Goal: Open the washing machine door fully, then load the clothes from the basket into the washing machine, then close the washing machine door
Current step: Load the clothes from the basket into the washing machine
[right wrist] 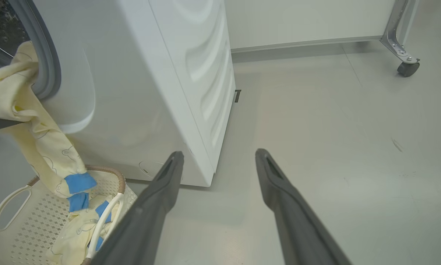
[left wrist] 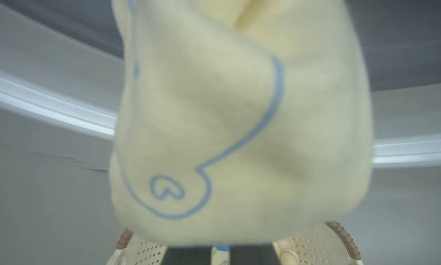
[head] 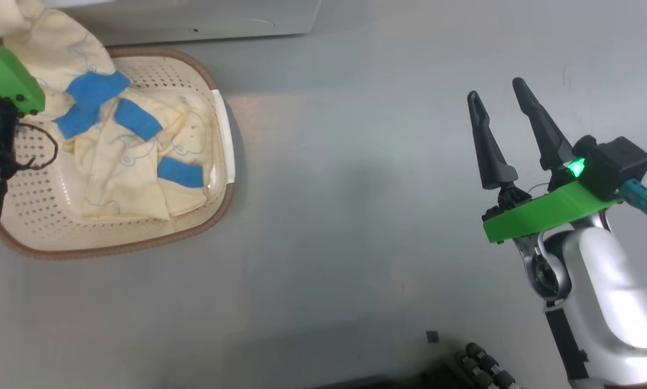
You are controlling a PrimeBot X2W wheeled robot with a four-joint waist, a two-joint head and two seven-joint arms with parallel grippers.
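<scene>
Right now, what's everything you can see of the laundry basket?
The basket is cream perforated plastic, rounded-rectangular, with a brown rim and white side handles. It sits upright on the grey floor, just in front of the washing machine. Pale yellow clothes with blue patches lie in it; one garment trails up out of it toward the machine.

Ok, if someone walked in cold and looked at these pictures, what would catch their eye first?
The pale yellow garment: the left gripper holds it up by the mouth of the washing machine, its blue-cuffed end hanging down over the cream basket. Next, the right gripper on its bright green mount, fingers spread open above the grey floor at the head view's right.
</scene>
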